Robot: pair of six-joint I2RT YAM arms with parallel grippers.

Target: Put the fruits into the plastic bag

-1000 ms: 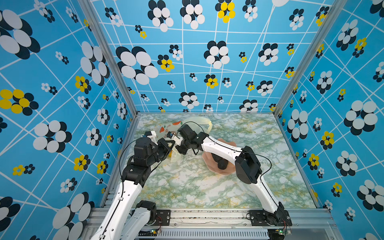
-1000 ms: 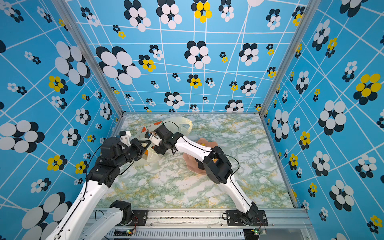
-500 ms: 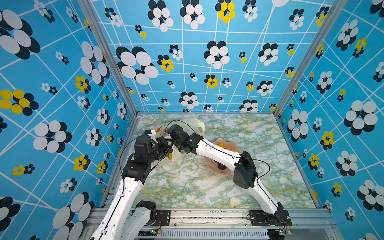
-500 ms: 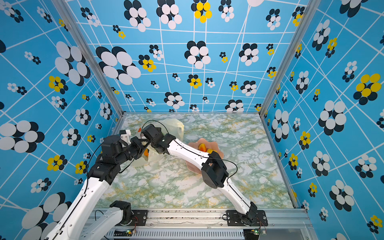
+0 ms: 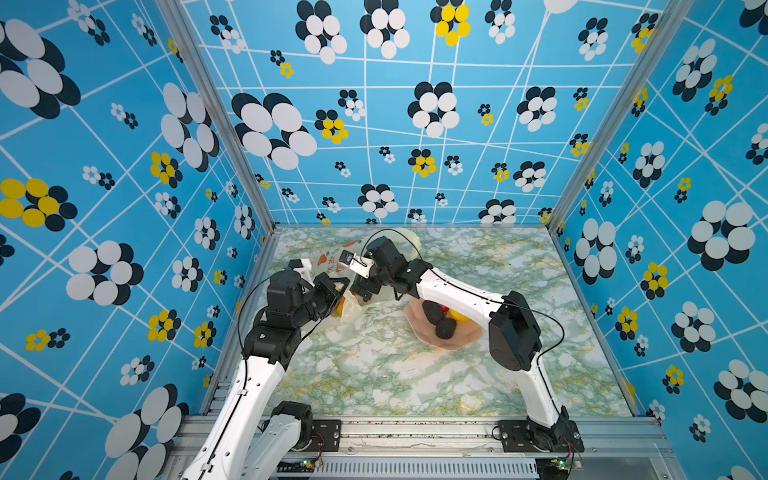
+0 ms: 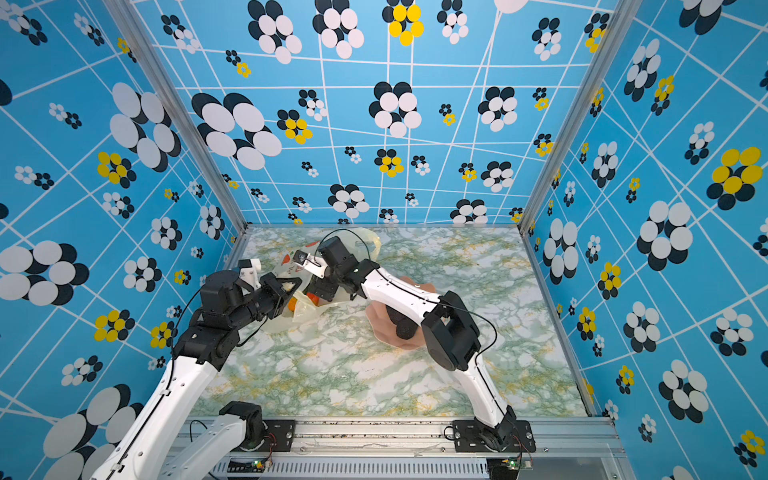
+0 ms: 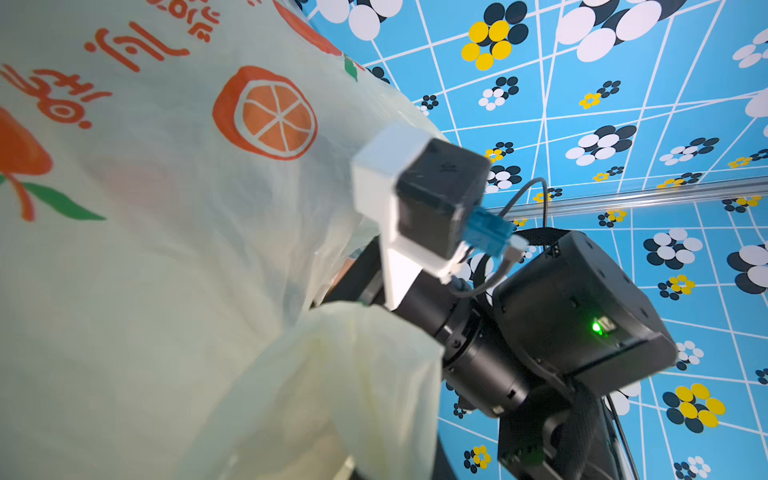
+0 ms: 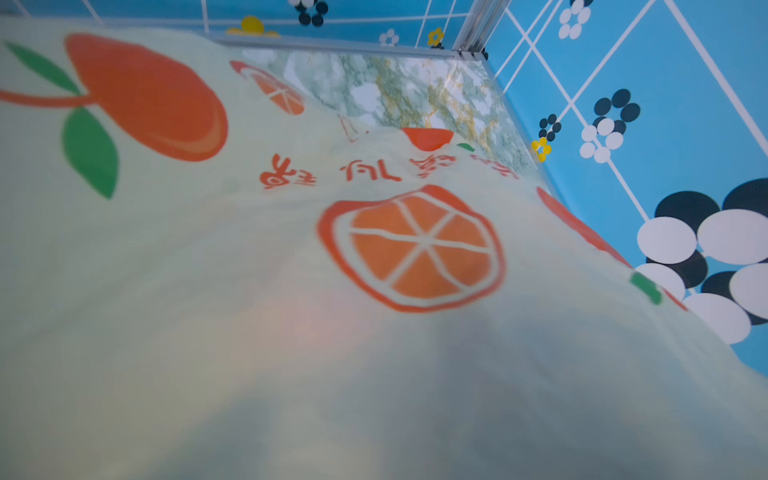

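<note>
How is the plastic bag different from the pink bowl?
The plastic bag is thin, see-through pale yellow with orange pictures; the pink bowl is plain and solid. The bag is crumpled and floppy; the bowl keeps its wavy-rimmed shape. The bag is bigger than the bowl. Both are on the marble table.

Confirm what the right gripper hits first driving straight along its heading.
Most likely the plastic bag: its printed film fills the right wrist view directly ahead of the right gripper. Depth past the film is unclear.
</note>
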